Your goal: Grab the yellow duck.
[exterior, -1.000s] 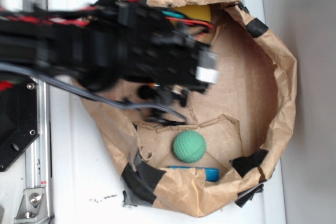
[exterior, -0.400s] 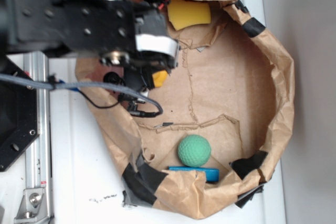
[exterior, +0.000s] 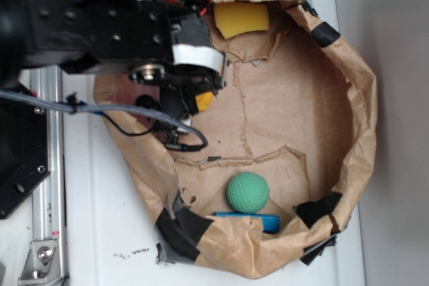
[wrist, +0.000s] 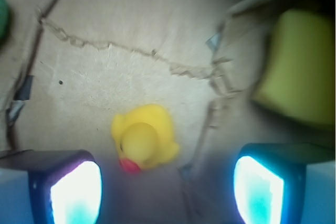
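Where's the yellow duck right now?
In the wrist view the yellow duck sits on the cardboard floor between the open gripper fingers, nearer the left one. In the exterior view it peeks out below the gripper, left of center.

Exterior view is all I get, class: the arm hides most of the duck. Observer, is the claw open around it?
Observer: Yes, in the wrist view the claw is open, and the yellow duck sits between its fingers, untouched.
Operator: Which way does it face?
Observer: Its red beak points toward the camera, slightly toward the left finger.
Operator: Anything close by?
Observer: The yellow sponge lies at upper right, apart from the duck.
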### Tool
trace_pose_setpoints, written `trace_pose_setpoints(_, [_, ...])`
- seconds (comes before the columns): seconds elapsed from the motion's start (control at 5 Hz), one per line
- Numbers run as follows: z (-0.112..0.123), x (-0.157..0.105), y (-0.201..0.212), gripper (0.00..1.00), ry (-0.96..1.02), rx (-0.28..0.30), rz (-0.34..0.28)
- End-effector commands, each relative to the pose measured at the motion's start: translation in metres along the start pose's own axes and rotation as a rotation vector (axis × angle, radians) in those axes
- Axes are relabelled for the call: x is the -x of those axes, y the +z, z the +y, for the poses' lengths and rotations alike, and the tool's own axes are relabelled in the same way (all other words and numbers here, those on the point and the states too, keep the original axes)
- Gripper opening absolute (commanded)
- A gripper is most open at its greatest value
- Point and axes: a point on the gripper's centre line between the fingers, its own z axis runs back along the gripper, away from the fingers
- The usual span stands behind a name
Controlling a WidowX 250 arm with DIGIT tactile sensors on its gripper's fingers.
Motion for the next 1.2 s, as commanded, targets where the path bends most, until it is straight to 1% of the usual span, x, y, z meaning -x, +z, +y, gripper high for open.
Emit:
trace_pose_setpoints(0.0, [-0.017,-0.019,-0.035,1.00,-0.052,-0.071,0.031])
trace_pose_setpoints(0.2, [-0.012,-0.018,-0.036,1.00,-0.034,-0.070,0.035])
trace_pose_setpoints(0.4, [-0.011,-0.018,-0.037,0.00,-0.020,-0.071,0.034])
trace_pose_setpoints(0.8, [-0.013,-0.018,-0.032,0.00,-0.036,-0.077,0.018])
trace_pose_setpoints(1.0, [-0.013,-0.019,-0.025,0.00,-0.038,-0.066,-0.001])
